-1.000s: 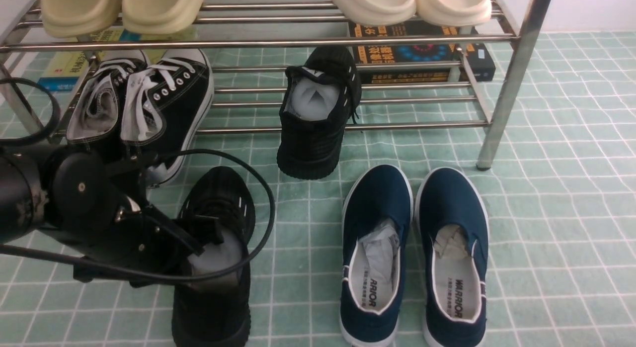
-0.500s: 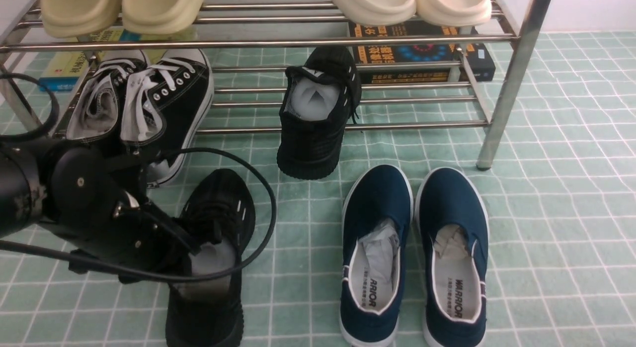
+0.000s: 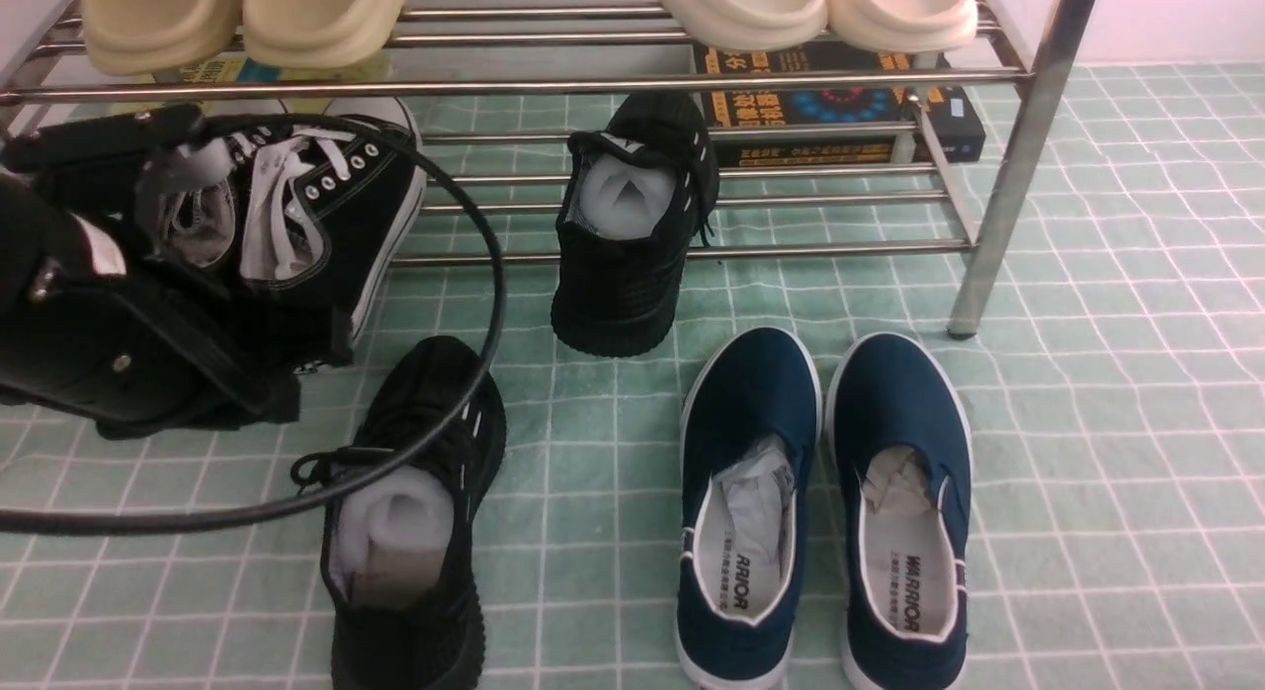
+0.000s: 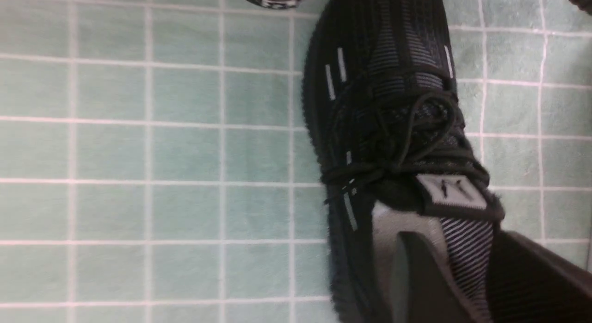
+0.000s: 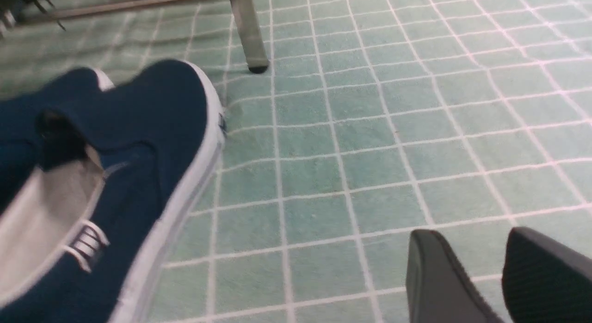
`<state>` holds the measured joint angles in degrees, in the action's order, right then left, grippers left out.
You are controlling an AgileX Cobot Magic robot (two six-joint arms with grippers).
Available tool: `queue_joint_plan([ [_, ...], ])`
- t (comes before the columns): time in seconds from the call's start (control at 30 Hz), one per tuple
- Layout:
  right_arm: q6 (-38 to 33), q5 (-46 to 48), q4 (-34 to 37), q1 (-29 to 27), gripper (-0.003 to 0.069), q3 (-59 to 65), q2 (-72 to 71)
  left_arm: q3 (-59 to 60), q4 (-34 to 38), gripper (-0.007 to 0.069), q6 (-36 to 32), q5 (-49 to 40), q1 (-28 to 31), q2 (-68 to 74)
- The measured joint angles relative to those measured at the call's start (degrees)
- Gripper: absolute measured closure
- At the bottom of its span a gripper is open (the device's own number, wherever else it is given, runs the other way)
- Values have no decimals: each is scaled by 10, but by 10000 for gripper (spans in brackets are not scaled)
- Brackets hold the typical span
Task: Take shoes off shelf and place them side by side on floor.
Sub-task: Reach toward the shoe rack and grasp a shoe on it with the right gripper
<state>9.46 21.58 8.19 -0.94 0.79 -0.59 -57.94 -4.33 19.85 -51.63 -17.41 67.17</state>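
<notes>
1. In the front view we see one black knit sneaker (image 3: 415,512) flat on the floor (image 3: 1087,423). It lies at 7 o'clock from its mate (image 3: 632,245), which sits on the lower rods of the shelf (image 3: 1028,127).
2. The front view and the left wrist view show the left gripper (image 4: 458,249), its fingers spread above that sneaker's stuffed opening and pinching nothing.
3. Only the right wrist view shows the right gripper (image 5: 467,242), its fingers apart with bare floor between them, near the navy slip-ons (image 5: 115,175).

Mint tiled floor (image 3: 1137,423), pale wall (image 3: 1186,18)
</notes>
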Motion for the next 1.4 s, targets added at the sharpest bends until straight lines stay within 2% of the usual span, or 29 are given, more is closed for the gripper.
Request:
queue_joint_plan([
  [0.07,31,-1,44,0,420,1,0,-1,-17,461,0,-13,0,-11],
  [0.1,64,-1,94,0,420,2,0,-1,-39,519,-1,-31,0,-23],
  [0.13,72,-1,106,0,420,2,0,-1,-45,526,-1,-34,0,-26],
  [0.17,92,-1,143,0,420,3,0,-1,-62,582,-1,-56,0,-33],
  [0.23,108,-1,181,0,420,4,0,-1,-81,617,-1,-84,0,-39],
  [0.33,115,-1,220,0,420,5,0,-1,-91,622,-1,-118,0,-38],
  [0.43,117,-1,231,0,420,5,0,-1,-92,618,2,-126,3,-37],
  [0.6,102,63,251,0,439,-47,0,-8,-95,614,-8,-129,84,-37],
  [0.7,44,110,230,0,502,-145,16,-9,-75,614,-49,-149,182,-31],
  [0.77,9,143,195,0,563,-207,60,-9,-23,614,-82,-158,237,-24],
  [0.8,7,151,192,0,568,-218,71,-9,-17,614,-86,-158,247,-24],
  [0.9,-9,221,146,-1,659,-291,169,-8,93,613,-161,-163,302,-17],
  [0.97,-18,275,154,-1,673,-337,248,-7,145,613,-207,-166,315,-17],
  [1.03,-44,302,186,-1,673,-364,292,-7,172,613,-227,-166,316,-17],
  [1.1,-149,348,287,-1,673,-422,383,-7,203,612,-247,-166,317,-17],
  [1.13,-158,355,296,-1,673,-430,390,-7,204,612,-248,-166,317,-17],
  [1.2,-270,403,404,-1,662,-473,475,-7,216,609,-251,-165,318,-17],
  [1.27,-324,433,458,2,657,-492,513,-7,218,608,-251,-164,318,-17],
  [1.33,-390,471,524,35,654,-535,598,-7,220,606,-251,-163,319,-17],
  [1.4,-406,475,537,77,653,-568,645,-7,221,607,-251,-161,319,-17],
])
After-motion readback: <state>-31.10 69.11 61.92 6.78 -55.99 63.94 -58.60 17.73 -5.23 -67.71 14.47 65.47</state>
